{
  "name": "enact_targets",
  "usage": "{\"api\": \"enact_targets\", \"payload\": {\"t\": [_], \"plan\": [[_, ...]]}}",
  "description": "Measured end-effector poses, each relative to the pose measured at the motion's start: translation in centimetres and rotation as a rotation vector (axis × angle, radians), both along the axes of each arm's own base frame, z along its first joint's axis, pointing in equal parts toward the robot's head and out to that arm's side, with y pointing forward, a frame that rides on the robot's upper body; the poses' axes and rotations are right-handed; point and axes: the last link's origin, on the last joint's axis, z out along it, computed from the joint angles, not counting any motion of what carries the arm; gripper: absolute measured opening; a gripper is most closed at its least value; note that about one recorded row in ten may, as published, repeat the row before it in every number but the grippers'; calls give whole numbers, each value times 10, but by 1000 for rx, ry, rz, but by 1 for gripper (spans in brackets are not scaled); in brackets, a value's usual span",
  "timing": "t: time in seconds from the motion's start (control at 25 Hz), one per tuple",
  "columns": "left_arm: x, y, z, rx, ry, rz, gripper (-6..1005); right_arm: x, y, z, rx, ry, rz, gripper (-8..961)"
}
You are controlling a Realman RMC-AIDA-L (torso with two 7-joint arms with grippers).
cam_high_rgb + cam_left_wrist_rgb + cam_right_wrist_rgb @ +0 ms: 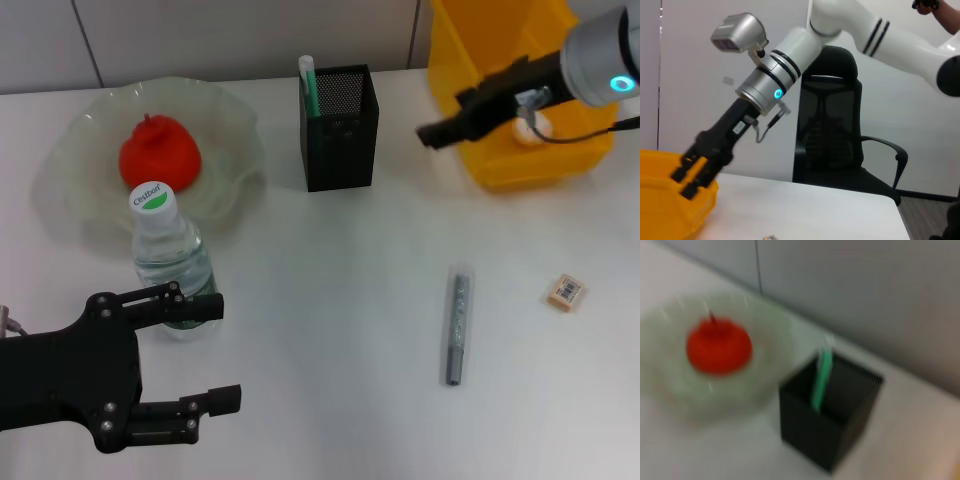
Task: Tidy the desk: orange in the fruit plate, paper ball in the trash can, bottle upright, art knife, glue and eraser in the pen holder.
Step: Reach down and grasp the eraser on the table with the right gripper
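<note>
My right gripper hangs over the trash can's low front wall, open, while my left gripper gapes empty beside the upright bottle.

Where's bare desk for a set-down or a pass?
Widest bare patch: middle desk, bordered by the pen holder, bottle and grey pen-shaped tool. Another lies between that tool and the eraser. Crowded: bottle, fruit plate and left gripper; right gripper by trash can.
</note>
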Motion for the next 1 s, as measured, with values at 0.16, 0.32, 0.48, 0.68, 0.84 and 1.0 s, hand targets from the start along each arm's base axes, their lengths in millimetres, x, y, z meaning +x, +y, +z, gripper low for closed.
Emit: {"api": "enact_targets", "payload": {"t": [0.16,0.32,0.48,0.68,0.84,1.0], "plan": [[1,0,-1,6,2,-9,800,-6,-7,9,-84,-188,-147,718],[1,1,-2,10,4,-15,800,-7,-12,11,-124,-263,-218,717],[0,0,-3,9,1,-15,800,-1,-18,10,-167,-308,-283,715],[0,0,-4,5,-1,-10,800,21,-25,-3,-232,-317,-360,713],[-1,-1,-4,5,-2,-9,800,40,-33,-9,-250,-324,-408,713],[-1,-1,-4,2,-2,-10,800,48,-35,-8,-238,-332,-412,714]]}}
